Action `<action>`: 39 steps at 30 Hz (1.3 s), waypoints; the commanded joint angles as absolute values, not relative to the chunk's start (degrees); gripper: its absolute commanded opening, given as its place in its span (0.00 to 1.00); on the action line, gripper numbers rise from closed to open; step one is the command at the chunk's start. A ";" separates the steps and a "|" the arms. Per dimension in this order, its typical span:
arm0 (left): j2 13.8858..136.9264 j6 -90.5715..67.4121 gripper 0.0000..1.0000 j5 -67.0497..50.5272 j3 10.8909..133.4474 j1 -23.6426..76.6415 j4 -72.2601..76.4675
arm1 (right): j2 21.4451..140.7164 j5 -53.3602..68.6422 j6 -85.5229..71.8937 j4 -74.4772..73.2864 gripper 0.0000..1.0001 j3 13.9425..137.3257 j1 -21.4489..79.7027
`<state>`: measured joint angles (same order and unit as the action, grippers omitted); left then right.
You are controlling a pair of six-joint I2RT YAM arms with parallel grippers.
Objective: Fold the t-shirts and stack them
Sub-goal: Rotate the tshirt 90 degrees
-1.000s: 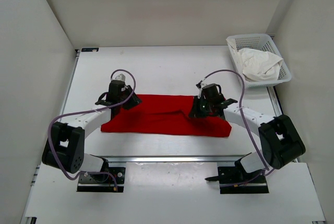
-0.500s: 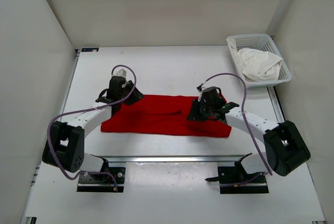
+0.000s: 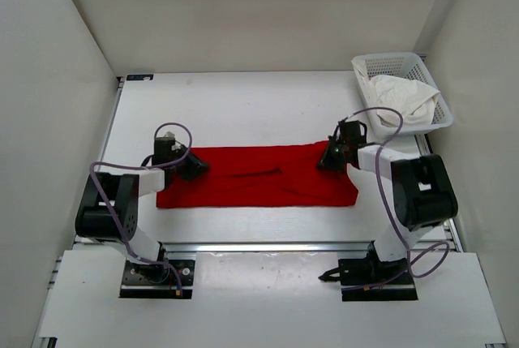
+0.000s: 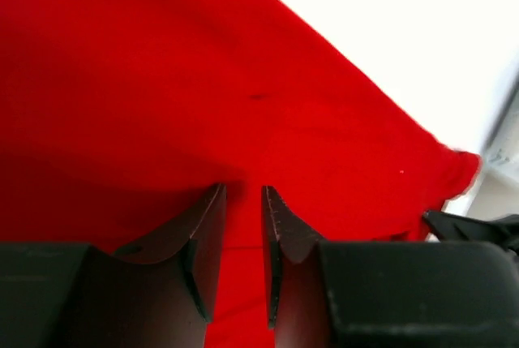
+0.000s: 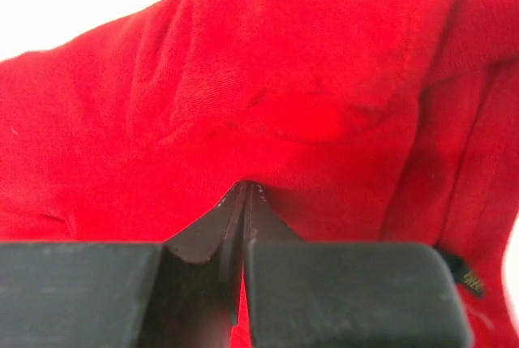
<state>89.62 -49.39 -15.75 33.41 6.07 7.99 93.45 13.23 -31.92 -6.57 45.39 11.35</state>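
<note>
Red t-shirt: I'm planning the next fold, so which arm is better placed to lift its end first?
Right, probably. The right gripper has its jaws shut on a pinch of the red t-shirt at its far right corner; the left gripper shows jaws slightly apart, grip unclear.

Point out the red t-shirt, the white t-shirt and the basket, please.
red t-shirt [image 3: 259,186], top view, middle of the cloth.
white t-shirt [image 3: 403,100], top view, bunched middle.
basket [image 3: 385,58], top view, far rim.

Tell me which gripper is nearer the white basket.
Right. The right gripper is at the red shirt's far right corner, just short of the basket; the left gripper is at the shirt's left end, across the table.
</note>
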 commanded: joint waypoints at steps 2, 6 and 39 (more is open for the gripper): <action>84.57 -53.61 0.36 -19.59 26.90 0.28 12.38 | 102.98 11.59 -30.32 -9.40 0.00 57.62 10.81; 77.02 -50.46 0.38 -18.82 27.85 0.78 7.58 | 116.76 14.49 -28.40 -17.02 0.00 78.50 13.70; 71.36 -32.96 0.40 -10.46 41.31 25.83 -11.34 | 100.10 12.48 -21.36 -14.67 0.00 68.83 12.05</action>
<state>70.67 -34.89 -10.52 40.03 23.75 -9.47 102.91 13.30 -20.18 -21.15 69.17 14.85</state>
